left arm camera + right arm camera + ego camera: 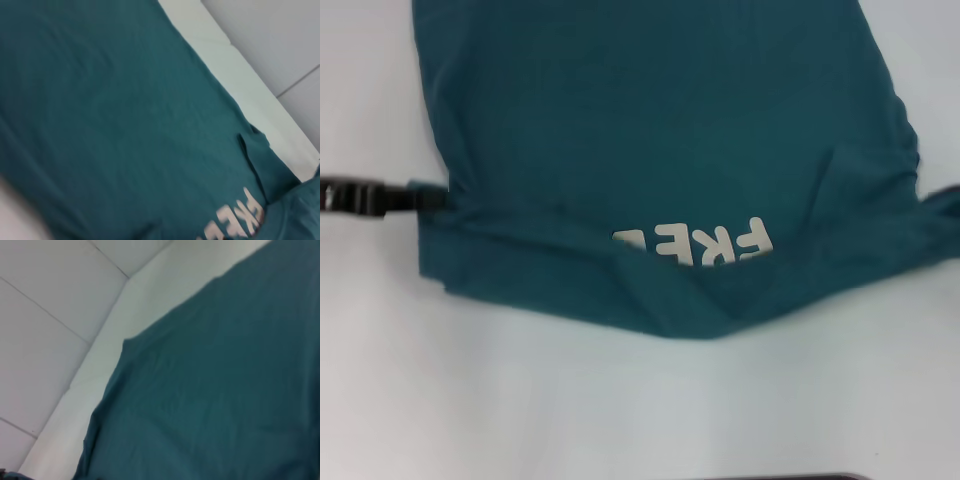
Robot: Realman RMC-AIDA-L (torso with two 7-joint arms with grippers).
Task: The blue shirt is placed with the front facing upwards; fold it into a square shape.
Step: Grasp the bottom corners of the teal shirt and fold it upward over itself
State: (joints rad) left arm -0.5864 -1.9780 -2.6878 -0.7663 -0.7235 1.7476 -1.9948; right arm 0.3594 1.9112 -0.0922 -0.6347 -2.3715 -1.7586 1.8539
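Soft matt cloth on a smooth pale surface

We see the large teal-blue cotton-like T-shirt (660, 130) as matt woven cloth, soft and lightly creased, with puckered folds near its edges. We read its white chest lettering (705, 243) as a flat, smooth print, much brighter than the fabric around it. We find the white tabletop (620, 410) smooth and faintly sheeny. We note the left gripper (435, 199), black with a hard, slightly glossy plastic or metal look, at the shirt's edge. Beyond the table, the pale floor (270, 35) looks smooth, with thin seams.
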